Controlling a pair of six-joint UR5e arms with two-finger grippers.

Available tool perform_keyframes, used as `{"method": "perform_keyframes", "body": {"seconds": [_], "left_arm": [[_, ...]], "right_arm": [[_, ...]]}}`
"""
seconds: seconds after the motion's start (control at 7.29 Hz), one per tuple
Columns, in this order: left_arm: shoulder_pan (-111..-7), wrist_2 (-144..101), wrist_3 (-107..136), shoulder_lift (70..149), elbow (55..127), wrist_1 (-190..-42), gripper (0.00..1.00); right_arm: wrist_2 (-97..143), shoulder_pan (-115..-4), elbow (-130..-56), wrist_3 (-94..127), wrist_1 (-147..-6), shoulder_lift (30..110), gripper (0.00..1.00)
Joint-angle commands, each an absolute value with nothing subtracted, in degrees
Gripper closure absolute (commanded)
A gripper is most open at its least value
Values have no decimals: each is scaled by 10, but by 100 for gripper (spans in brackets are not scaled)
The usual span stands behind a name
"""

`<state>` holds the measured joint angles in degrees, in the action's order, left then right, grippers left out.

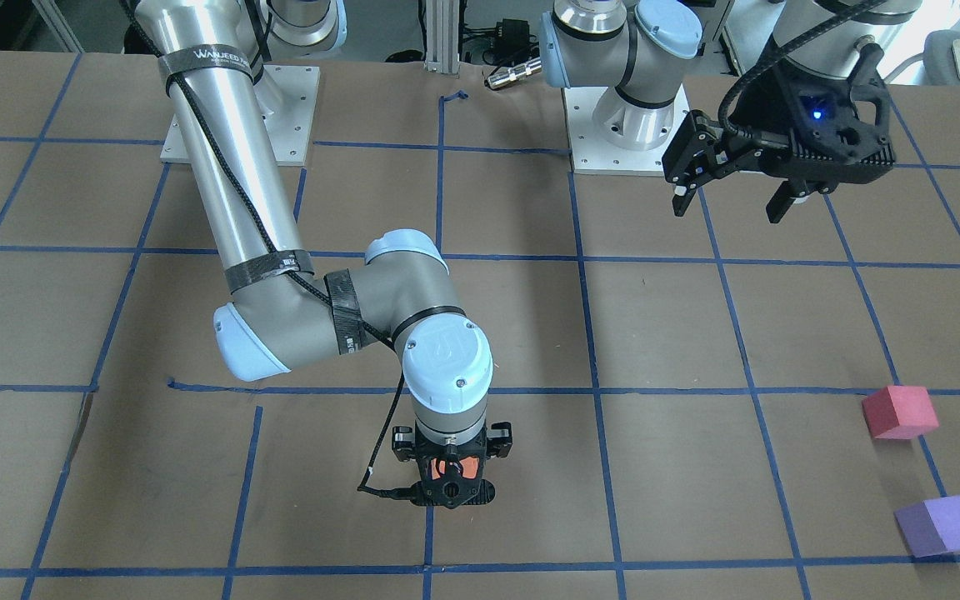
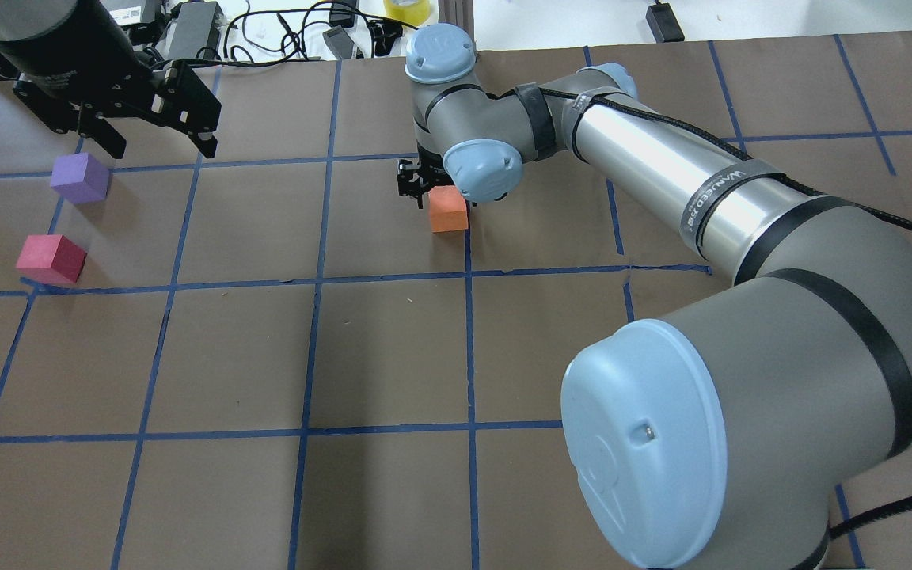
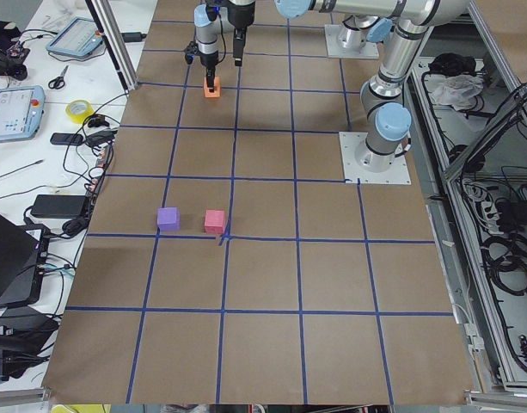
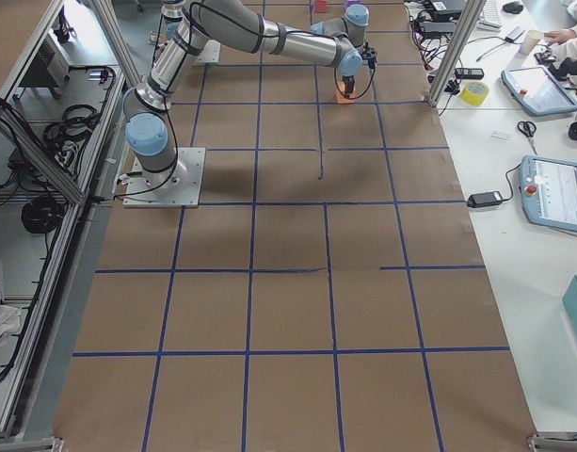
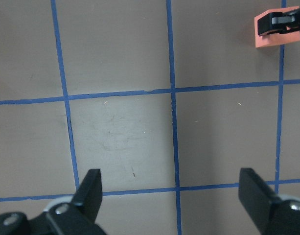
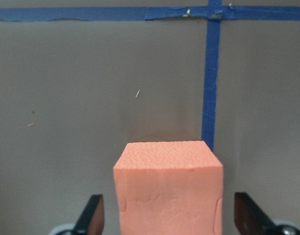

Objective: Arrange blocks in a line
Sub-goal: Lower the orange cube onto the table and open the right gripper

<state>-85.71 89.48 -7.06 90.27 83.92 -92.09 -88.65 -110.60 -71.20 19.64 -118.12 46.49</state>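
Right wrist-mounted view: right pincer [image 6: 167, 210] (spread wide) straddles orange block [image 6: 168, 181].

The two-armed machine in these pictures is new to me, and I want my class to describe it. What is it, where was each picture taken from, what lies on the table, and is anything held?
It is a robot with two jointed arms, each ending in a two-finger gripper. Four pictures come from fixed cameras: one facing the robot, one over its shoulders, one at each end of the table. Two come from cameras on the wrists. On the brown table, gridded with blue tape, lie three cubes: an orange block, a red-pink block and a purple block. The right gripper stands open around the orange block, with gaps on both sides, so nothing is held. The left gripper hangs open and empty.
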Motion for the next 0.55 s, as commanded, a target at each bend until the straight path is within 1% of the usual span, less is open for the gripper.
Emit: {"method": "perform_keyframes", "body": {"seconds": [0.0, 0.14, 0.41], "left_arm": [[-854, 890, -61, 920, 831, -912, 0], [-851, 886, -42, 947, 830, -886, 0], [-857, 858, -35, 1031, 823, -812, 0]], "right_arm": [[-862, -1097, -704, 196, -1166, 495, 0], [-858, -1076, -704, 191, -1138, 527, 0], [-860, -997, -710, 103, -1025, 620, 0]]}}
